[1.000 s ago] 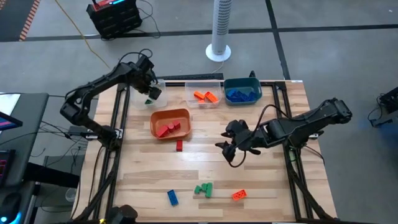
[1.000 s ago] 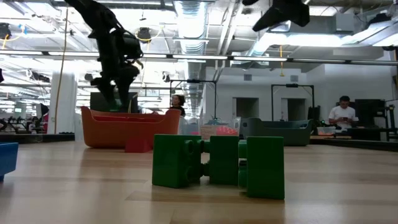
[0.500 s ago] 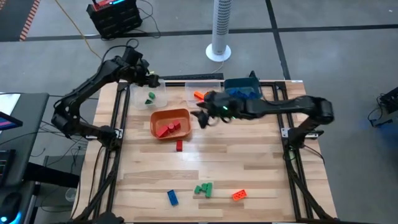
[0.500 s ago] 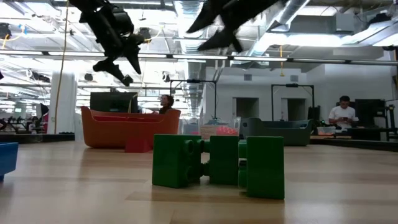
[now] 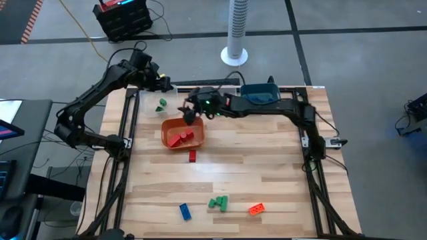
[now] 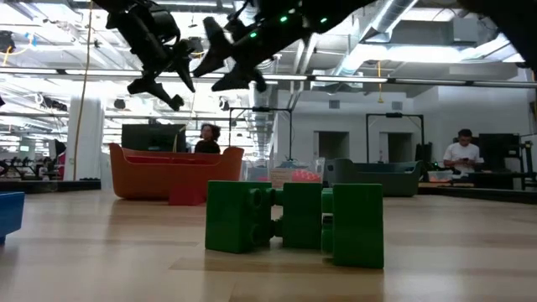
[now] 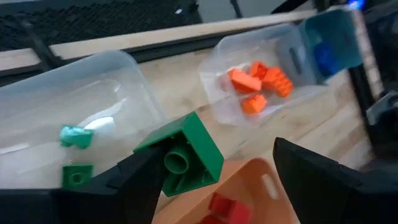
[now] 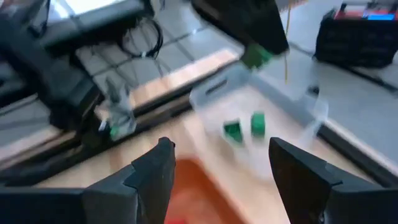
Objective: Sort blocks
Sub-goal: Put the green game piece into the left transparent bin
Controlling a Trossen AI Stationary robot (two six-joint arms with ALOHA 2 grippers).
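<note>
Since a second ago, the right gripper (image 5: 189,111) has been swung, open and empty, from mid-tabletop to above the orange plastic bin (image 5: 167,127). A green studded brick (image 7: 185,155) is seen against one finger of the open left gripper (image 5: 162,85), over the clear plastic bin (image 7: 74,93).

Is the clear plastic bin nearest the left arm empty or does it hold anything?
Not empty. The clear plastic bin holds two small green studded bricks, and the left end effector hangs above it with another green brick stuck to one finger.
</note>
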